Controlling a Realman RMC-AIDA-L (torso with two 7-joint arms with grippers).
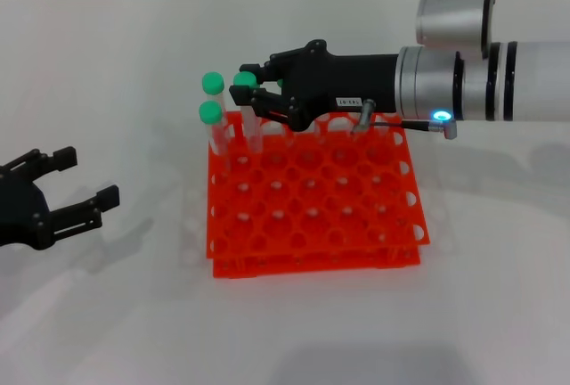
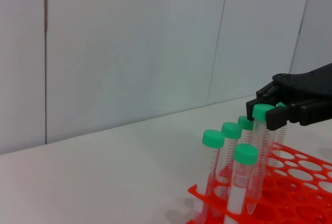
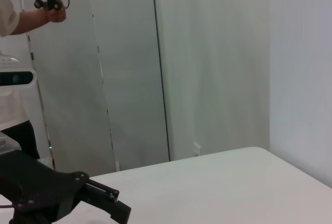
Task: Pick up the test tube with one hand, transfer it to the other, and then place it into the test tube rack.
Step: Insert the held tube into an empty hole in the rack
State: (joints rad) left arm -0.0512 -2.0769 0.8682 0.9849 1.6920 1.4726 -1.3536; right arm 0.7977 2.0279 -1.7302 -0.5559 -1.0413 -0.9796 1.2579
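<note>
The orange-red test tube rack [image 1: 356, 216] stands mid-table. My right gripper [image 1: 250, 83], with the white label on its black wrist, reaches over the rack's far left corner and is shut on the green cap of a test tube [image 1: 253, 126]. In the left wrist view this gripper [image 2: 271, 110] holds the tube [image 2: 259, 156] slightly tilted, with its tip down at the rack's top tier [image 2: 306, 175]. Other green-capped tubes [image 1: 212, 122] stand in the holes beside it. My left gripper [image 1: 85, 180] is open and empty, low at the table's left, apart from the rack.
The white table [image 1: 107, 64] spreads around the rack. Most rack holes toward the front and right hold nothing. The right arm's silver-grey forearm [image 1: 499, 82] spans above the rack's far right side. A white wall [image 2: 129, 53] stands behind the table.
</note>
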